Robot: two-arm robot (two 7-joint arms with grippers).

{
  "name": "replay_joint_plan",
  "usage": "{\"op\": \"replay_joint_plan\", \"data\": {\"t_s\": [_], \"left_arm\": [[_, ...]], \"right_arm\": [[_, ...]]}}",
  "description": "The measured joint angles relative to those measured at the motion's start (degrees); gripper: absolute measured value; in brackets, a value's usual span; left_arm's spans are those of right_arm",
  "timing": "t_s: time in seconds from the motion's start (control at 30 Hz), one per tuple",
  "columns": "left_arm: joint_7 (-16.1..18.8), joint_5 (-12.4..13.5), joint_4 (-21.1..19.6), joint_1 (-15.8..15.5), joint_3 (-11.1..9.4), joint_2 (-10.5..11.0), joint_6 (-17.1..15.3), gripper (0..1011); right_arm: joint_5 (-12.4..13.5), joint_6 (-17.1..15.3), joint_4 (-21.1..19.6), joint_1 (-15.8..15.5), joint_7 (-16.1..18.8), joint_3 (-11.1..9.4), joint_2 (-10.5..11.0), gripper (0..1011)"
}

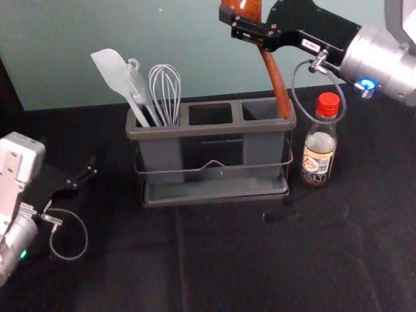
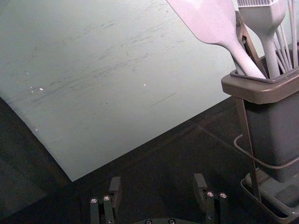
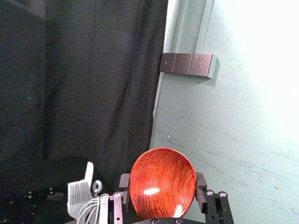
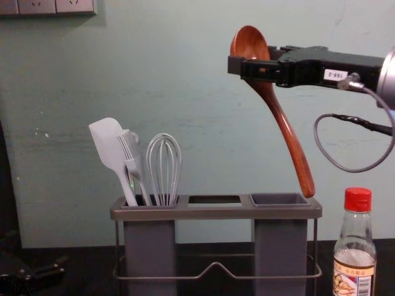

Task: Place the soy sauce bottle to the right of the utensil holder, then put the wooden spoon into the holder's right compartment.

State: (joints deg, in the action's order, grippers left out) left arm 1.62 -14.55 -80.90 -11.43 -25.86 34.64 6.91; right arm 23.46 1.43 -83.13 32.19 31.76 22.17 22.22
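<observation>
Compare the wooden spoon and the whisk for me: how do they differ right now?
The wooden spoon is glossy red-brown with a solid bowl; the whisk is pale, with open wire loops. The spoon is held by the right gripper at the holder's right compartment, while the whisk stands in the left one. The spoon tilts clearly; the whisk is nearly upright. Both have their working ends up.

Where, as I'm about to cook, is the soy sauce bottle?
In the head view, the bottle stands upright just to the right of the utensil holder.
</observation>
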Motion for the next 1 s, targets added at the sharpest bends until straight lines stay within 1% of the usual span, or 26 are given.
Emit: {"op": "replay_joint_plan", "data": {"t_s": [0.03,0.1,0.23,0.6,0.83,1.0], "left_arm": [[0.0,0.0,0.0,0.0,0.0,0.0,0.0,1005],[0.0,0.01,0.0,0.0,0.0,0.0,0.0,1005],[0.0,0.0,0.0,0.0,0.0,0.0,0.0,1005],[0.0,0.0,0.0,0.0,0.0,0.0,0.0,1005],[0.0,0.0,0.0,0.0,0.0,0.0,0.0,1005],[0.0,0.0,0.0,0.0,0.0,0.0,0.0,1005]], "right_arm": [[-0.22,0.25,0.54,0.41,-0.24,0.42,-0.17,836],[-0.35,0.35,0.84,0.65,-0.41,0.62,-0.29,837],[-1.01,0.84,2.86,1.97,-1.1,1.47,-1.01,837],[-2.35,1.37,6.76,4.2,-2.3,2.77,-3.07,836],[-2.89,1.58,8.21,4.8,-2.33,3.35,-3.97,837],[-3.11,1.69,8.57,4.74,-2.28,3.55,-4.18,837]]}}
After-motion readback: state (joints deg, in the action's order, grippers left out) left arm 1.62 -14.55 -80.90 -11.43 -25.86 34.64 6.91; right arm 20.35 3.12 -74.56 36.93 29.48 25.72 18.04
